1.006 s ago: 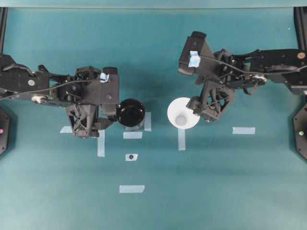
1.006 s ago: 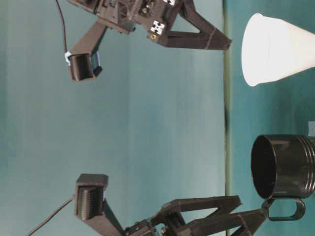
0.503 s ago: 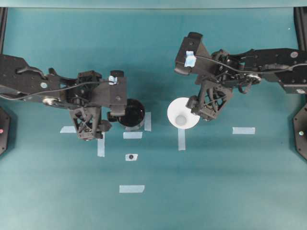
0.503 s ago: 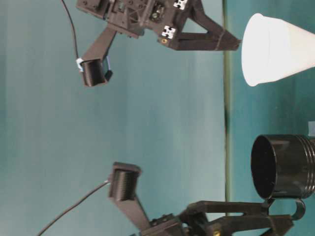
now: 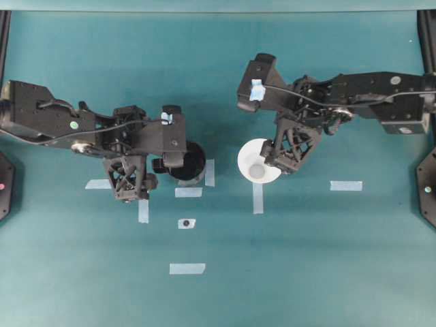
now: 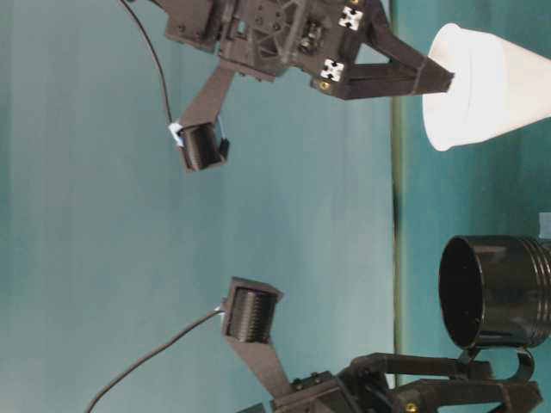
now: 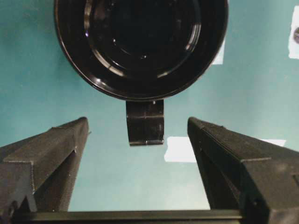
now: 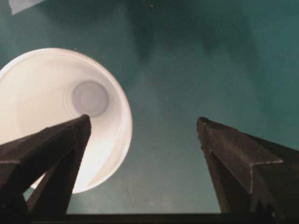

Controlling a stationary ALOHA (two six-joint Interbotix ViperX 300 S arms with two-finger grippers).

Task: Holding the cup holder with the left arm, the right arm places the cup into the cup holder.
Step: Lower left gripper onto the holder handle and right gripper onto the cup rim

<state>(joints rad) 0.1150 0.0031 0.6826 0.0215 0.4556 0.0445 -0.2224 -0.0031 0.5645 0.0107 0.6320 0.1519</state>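
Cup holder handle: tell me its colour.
Glossy black, like the cup holder itself; its handle shows best in the left wrist view.

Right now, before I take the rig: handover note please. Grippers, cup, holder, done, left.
Left gripper: open, empty, straddling the cup holder's handle, not touching.
Right gripper: open, empty, one finger over the cup's rim.
Cup holder and cup: upright on the table, apart.
Done: both approaches.
Left: grip holder, grasp cup, seat it in the holder.
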